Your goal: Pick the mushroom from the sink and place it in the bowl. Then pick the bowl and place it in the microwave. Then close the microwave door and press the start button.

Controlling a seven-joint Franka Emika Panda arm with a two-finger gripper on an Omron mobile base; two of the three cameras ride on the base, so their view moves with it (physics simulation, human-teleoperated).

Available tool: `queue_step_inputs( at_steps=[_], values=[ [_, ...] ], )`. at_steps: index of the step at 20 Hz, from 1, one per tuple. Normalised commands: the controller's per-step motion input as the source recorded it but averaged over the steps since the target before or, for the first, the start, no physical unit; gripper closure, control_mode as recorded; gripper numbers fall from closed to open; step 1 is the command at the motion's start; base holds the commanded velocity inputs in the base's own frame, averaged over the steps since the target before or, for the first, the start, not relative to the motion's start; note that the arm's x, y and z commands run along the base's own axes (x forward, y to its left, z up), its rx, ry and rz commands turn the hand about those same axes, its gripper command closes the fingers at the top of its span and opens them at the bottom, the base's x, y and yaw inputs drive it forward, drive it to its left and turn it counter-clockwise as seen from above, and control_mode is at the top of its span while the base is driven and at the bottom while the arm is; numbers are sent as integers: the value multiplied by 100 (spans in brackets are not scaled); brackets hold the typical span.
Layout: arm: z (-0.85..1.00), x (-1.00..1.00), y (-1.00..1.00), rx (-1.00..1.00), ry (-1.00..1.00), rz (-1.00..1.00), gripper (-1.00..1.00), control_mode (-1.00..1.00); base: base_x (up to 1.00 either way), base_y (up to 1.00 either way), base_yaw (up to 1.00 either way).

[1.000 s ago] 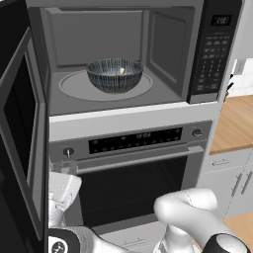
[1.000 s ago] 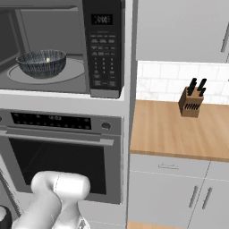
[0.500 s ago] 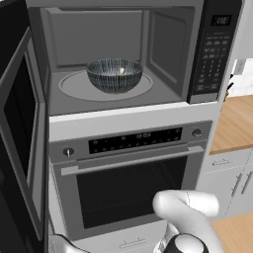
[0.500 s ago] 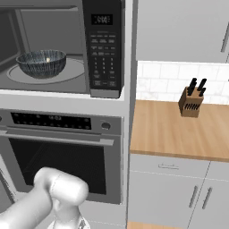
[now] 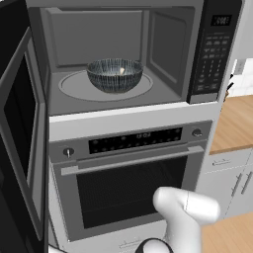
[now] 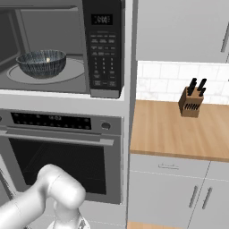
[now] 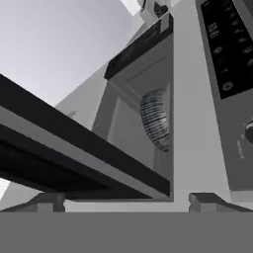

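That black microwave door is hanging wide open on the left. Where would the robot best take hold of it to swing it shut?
Probably the microwave door near its free edge, farthest from the hinge on the left, pushed from its outer face. It stands swung wide open, so the open gripper need not clamp anything, and the bowl sits well inside.

Bowls: one bowl (image 5: 114, 75)
Microwaves: one microwave (image 5: 128, 54)
Ovens: one oven (image 5: 129, 178)
Knife blocks: one knife block (image 6: 191, 103)
Mushrooms: one mushroom (image 5: 121, 71)
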Motion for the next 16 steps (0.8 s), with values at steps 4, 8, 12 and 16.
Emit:
queue_step_inputs(
  at_steps=[4,8,12,16],
  values=[
    [20,-15,5,0,-1,-23,-100,-100,0,0,0],
    [42,-7,0,0,0,-23,-100,-100,0,0,0],
    [51,-1,0,0,0,-22,-100,-100,0,0,0],
    [39,-14,-4,0,0,-18,-100,-100,0,0,0]
  ],
)
